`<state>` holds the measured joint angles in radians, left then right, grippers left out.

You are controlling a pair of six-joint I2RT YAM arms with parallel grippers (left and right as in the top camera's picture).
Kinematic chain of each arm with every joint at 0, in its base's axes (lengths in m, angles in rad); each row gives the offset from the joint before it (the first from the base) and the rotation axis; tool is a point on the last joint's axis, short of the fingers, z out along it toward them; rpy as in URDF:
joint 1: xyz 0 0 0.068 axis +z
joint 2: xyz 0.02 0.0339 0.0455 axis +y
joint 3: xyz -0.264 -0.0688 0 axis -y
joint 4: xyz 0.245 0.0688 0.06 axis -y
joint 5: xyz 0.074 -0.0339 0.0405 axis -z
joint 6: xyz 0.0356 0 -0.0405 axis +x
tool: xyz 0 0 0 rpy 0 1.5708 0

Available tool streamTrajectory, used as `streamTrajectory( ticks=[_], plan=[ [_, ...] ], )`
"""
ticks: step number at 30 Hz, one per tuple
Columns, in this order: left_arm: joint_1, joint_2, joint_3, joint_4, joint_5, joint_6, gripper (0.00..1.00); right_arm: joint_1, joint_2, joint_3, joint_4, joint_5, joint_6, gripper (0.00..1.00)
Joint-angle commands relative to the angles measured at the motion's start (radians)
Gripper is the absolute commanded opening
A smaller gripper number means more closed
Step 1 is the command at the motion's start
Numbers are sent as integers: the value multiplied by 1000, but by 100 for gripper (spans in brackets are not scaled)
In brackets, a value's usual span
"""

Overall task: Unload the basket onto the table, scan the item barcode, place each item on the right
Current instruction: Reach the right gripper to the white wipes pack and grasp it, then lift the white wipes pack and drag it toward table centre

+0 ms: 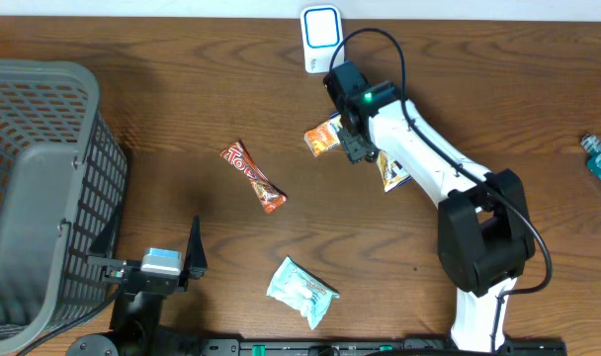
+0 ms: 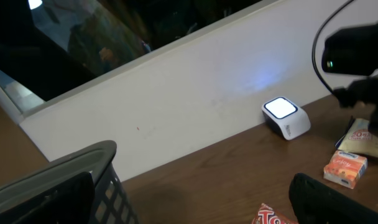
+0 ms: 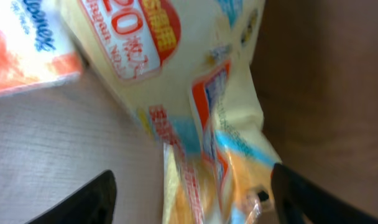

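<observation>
Right gripper (image 3: pixel 194 179): its dark fingers (image 3: pixel 83 202) stand partly spread and hold nothing, one on each side of the yellow crinkled plastic snack packet (image 3: pixel 195 93). The packet's narrow end lies between them on the brown wooden surface (image 3: pixel 326 74). The packet is judged light, soft and slippery, best pinched across its flat end seam. Just beyond the fingertips sits an orange-and-white carton (image 3: pixel 21 43). The left gripper (image 1: pixel 147 249), wide open and empty, is well apart.

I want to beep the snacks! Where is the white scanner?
In the overhead view, the white scanner sits at the table's far edge, just beyond the right hand and the orange carton.
</observation>
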<state>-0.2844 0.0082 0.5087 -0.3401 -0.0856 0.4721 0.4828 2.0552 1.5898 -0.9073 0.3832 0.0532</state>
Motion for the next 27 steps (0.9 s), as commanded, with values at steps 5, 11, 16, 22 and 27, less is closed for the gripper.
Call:
streamTrajectory(
  ticks=[5,11,16,22,27],
  plan=[
    [-5,-5,2,5,-13,6,100,-10,-4,-208,298,82,-249,61],
    [-5,-5,2,5,-13,6,100,-19,-4,-269,403,227,-287,7],
    [-5,-5,2,5,-13,6,100,-7,-21,-251,328,148,-253,1],
    [-5,-5,2,4,-13,6,100,-16,-119,-92,127,-354,-217,1],
    [-5,-5,2,5,-13,6,100,-74,-212,34,-82,-917,-333,1]
  ],
)
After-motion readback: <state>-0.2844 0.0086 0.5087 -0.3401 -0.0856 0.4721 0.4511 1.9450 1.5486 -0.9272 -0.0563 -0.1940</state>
